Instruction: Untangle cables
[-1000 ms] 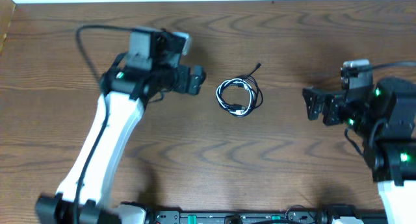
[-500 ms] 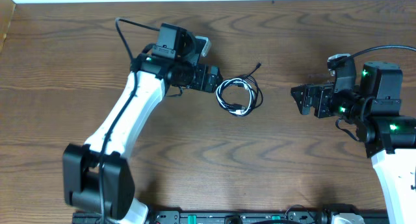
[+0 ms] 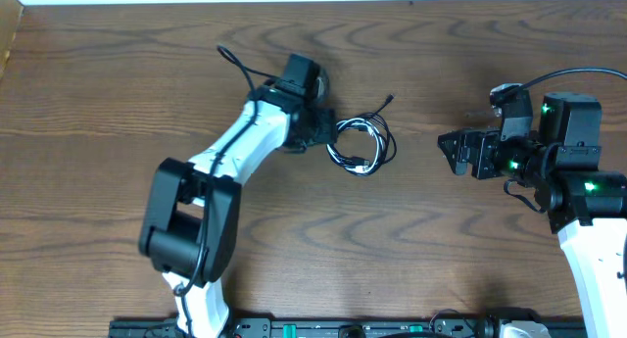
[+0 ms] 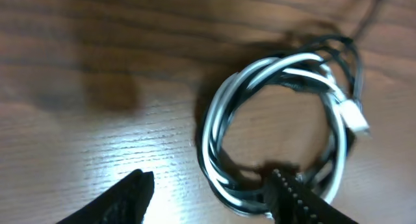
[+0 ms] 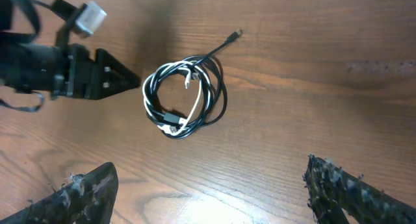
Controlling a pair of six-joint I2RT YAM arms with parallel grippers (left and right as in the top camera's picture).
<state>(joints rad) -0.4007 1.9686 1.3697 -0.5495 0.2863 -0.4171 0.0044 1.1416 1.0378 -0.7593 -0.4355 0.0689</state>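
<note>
Tangled coil of thin black and white cords [image 5: 174, 128]: lies flat on brown wooden table [image 3: 98, 83], near mid-frame in overhead view. Straddled at its near arc by left gripper [image 4: 208, 191], jaws apart, nothing pinched. Best to pinch one colour only, low, then draw away slowly. Right gripper [image 5: 211, 195] gapes empty, far right.

- The cables [image 3: 361, 145], one black and one white, are seen wound together in a small coil on the wooden surface [image 3: 98, 103].
- The left pincer [image 3: 330, 131] is pictured at the coil's left edge.
- The right pincer [image 3: 453, 152] is shown well apart, to the coil's right.
</note>
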